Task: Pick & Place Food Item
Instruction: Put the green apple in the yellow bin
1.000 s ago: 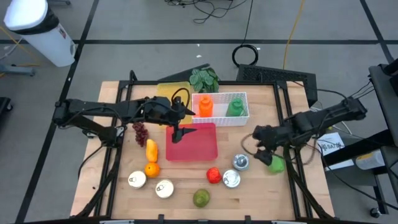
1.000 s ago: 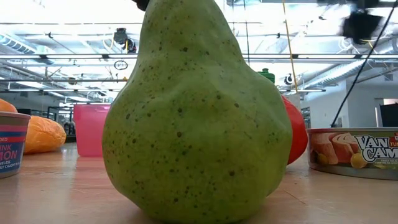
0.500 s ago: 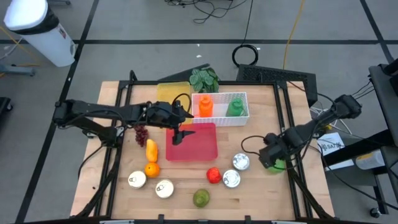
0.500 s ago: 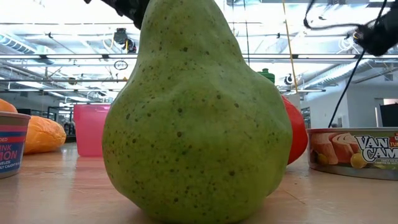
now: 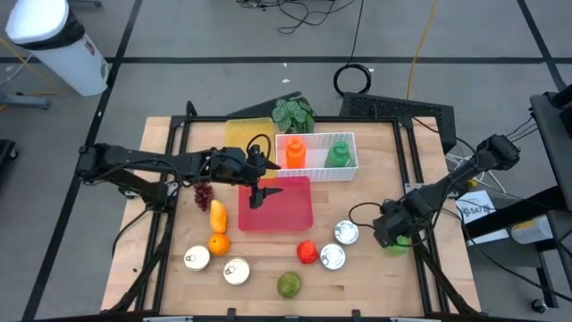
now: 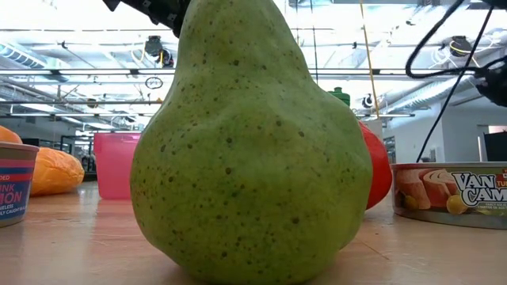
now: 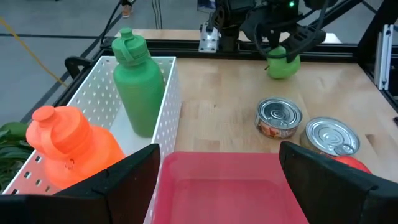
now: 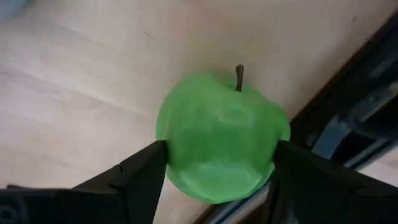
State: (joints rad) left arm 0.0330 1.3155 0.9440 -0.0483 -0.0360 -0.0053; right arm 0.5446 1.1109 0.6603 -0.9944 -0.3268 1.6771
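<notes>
A green apple (image 8: 221,146) with a brown stem sits on the wooden table near its right edge (image 5: 399,241); it also shows in the left wrist view (image 7: 283,65). My right gripper (image 8: 214,180) is low over it, open, with one finger on each side of the apple (image 5: 391,231). My left gripper (image 7: 217,180) is open and empty, hovering over the far edge of the red bin (image 5: 286,210) at mid-table. My right gripper comes at the apple from above, its fingers (image 8: 146,174) close against the apple's two sides (image 8: 171,155). I cannot tell whether they touch it. The apple rests on the table, stem end up.
A white basket (image 5: 349,170) holds an orange bottle (image 5: 296,152) and a green bottle (image 5: 338,154). Two cans (image 5: 345,233) and a red fruit (image 5: 307,252) lie left of the apple. A pear (image 6: 245,150), an orange, grapes and more cans stand near the front left.
My right gripper has moved toward the table's near right corner and come down over the green apple, its fingers now on either side of it. The apple has stayed in place.
</notes>
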